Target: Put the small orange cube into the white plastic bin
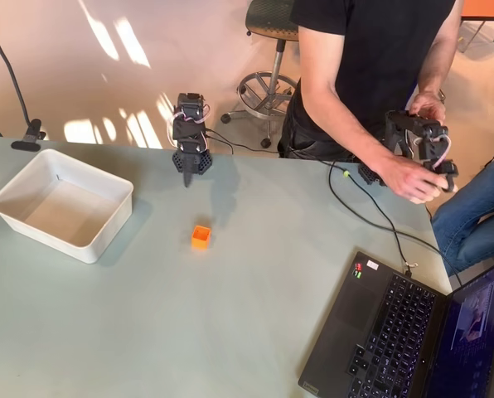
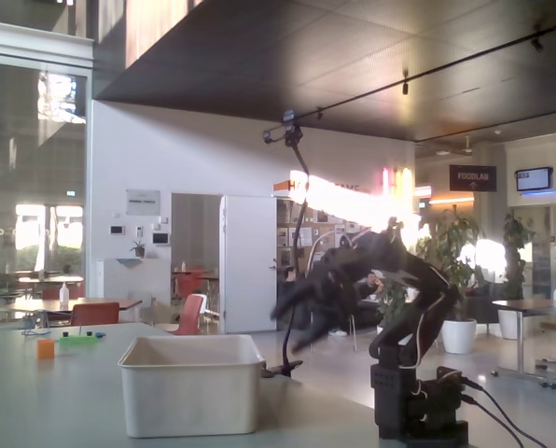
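**Arm poised, cube not yet grasped**

The small orange cube sits alone on the grey table, to the right of the white plastic bin in the overhead view and well apart from it. The gripper hangs beyond the cube, holding nothing; whether its jaws are wide or narrow I cannot tell, since the fixed view blurs it. The bin looks empty, so the pickup likely comes next.

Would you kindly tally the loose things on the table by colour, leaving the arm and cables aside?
Orange: 1, the small orange cube
White: 1, the white plastic bin
Dark: 1, the laptop
Total: 3
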Controlling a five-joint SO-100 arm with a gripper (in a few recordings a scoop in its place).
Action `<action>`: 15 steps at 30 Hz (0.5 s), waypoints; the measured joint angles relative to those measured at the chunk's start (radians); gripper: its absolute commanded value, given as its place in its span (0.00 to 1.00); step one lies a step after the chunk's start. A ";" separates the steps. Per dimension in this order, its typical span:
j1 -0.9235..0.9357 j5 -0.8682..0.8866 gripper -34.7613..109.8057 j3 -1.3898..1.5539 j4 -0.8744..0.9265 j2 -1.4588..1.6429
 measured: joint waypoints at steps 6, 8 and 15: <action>-0.037 0.092 0.68 -0.005 0.040 -0.169; -0.040 0.152 0.69 -0.014 0.040 -0.230; -0.041 0.327 0.69 -0.018 0.000 -0.420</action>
